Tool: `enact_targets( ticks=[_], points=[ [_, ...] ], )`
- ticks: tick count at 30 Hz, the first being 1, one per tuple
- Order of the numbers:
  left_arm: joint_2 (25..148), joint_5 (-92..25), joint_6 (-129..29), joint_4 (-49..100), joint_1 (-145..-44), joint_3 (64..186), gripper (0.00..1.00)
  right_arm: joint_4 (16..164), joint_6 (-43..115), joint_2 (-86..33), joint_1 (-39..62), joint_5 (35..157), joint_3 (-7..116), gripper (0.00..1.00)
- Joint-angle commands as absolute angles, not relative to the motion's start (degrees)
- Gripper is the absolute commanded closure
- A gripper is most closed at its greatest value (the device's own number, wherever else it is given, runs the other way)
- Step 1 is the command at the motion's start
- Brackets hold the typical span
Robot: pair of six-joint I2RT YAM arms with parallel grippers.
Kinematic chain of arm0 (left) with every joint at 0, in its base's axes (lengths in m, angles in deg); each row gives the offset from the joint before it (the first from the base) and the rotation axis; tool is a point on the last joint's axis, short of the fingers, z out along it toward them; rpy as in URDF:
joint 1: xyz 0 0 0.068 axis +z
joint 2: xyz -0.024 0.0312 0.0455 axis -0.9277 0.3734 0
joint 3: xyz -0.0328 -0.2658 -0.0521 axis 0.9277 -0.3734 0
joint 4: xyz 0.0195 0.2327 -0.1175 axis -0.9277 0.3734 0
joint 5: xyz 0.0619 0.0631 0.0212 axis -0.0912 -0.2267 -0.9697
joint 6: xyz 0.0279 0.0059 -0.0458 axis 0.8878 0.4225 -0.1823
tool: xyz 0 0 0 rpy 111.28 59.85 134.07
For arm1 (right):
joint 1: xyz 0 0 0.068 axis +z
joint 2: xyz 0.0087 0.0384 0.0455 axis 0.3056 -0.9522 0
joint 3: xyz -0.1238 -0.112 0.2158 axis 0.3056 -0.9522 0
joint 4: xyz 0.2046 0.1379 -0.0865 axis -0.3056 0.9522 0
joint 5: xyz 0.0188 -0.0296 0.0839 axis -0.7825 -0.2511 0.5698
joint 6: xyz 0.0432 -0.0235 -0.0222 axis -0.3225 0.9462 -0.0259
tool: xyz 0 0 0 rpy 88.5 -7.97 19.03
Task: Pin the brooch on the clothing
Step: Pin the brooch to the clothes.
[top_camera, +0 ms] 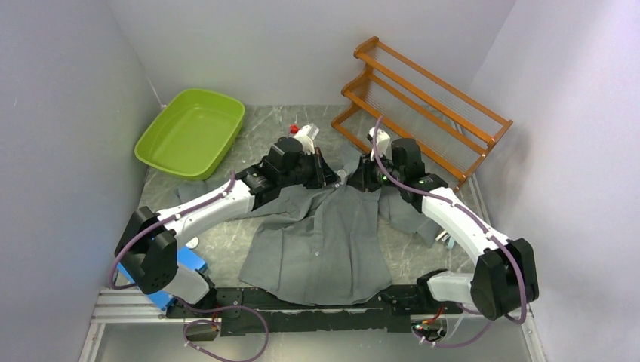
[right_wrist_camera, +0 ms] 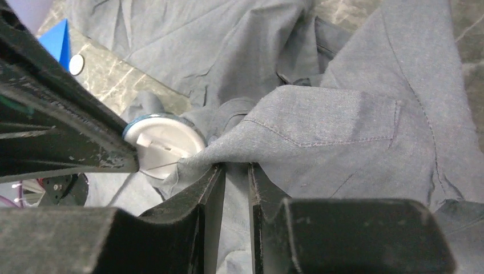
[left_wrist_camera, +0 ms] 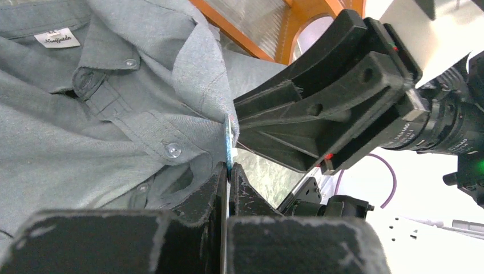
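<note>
- From above, the brooch was a small pale disc between the two grippers, which met over the collar of the shirt (top_camera: 324,241). It also showed in the wrist views.
- The front face of the brooch (right_wrist_camera: 164,142) could not be seen. I could not tell if the pin tip had entered the cloth.
- One sleeve lay partly under the right arm, and the hem lay over the edge of the bar at the arm bases.
- The left gripper (left_wrist_camera: 228,174) had its fingers pressed together on the rim of the brooch, which stuck out just past the tips.
- The right gripper (right_wrist_camera: 237,171) was part open at a raised fold of the shirt near the collar, and the brooch touched this fold from the side.
- The brooch was a round disc with a blue rim. It appeared edge-on to the left wrist camera, and its white back faced the right wrist camera.
- A thin wire on the back pointed toward the raised fold.
- The shirt lay open on the table (top_camera: 226,241), with its long axis from the collar at the far side to the hem at the near side.
- A green tray (top_camera: 189,132) and a wooden rack (top_camera: 423,94) stood beyond it.
</note>
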State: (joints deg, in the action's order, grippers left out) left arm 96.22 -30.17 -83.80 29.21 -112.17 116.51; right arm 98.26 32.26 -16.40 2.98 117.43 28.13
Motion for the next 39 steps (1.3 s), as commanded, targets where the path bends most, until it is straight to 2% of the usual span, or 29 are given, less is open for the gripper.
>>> enact_targets(
  ticks=[1,5,8,11,15,18,23,29,35,39],
  points=[
    [93.5,-27.0,-84.9,25.4,-112.2,118.7,0.97,100.2,33.7,-17.8,4.2,112.0,31.5,0.78],
    [92.5,-26.5,-85.2,24.5,-112.0,118.0,0.97,102.0,33.7,-18.8,4.6,109.5,32.0,0.81],
    [91.9,-26.7,-85.1,24.9,-111.9,117.7,0.97,102.3,33.8,-17.8,4.7,109.0,31.9,0.78],
    [91.3,-27.3,-84.5,25.7,-111.8,117.2,0.97,101.3,34.0,-14.3,4.6,109.8,31.3,0.59],
    [90.5,-27.5,-83.4,26.0,-110.9,115.9,0.97,95.7,32.6,-5.5,4.5,111.9,28.1,0.23],
    [90.1,-26.7,-82.3,26.3,-109.8,114.9,0.98,93.8,32.6,-2.0,4.5,113.4,27.2,0.14],
    [88.9,-24.0,-77.8,25.5,-108.4,112.6,0.97,93.5,34.7,-2.8,3.7,120.3,28.7,0.01],
    [85.8,-19.8,-70.1,24.0,-108.2,109.3,0.97,85.8,31.6,-4.7,0.6,135.2,28.2,0.03],
    [83.6,-15.5,-67.4,21.0,-108.2,107.5,0.97,79.3,30.8,-10.3,-0.3,146.7,29.0,0.25],
    [83.4,-12.9,-67.3,18.1,-108.2,106.5,0.97,81.3,33.6,-15.3,-0.3,151.5,32.2,0.34]
  ],
)
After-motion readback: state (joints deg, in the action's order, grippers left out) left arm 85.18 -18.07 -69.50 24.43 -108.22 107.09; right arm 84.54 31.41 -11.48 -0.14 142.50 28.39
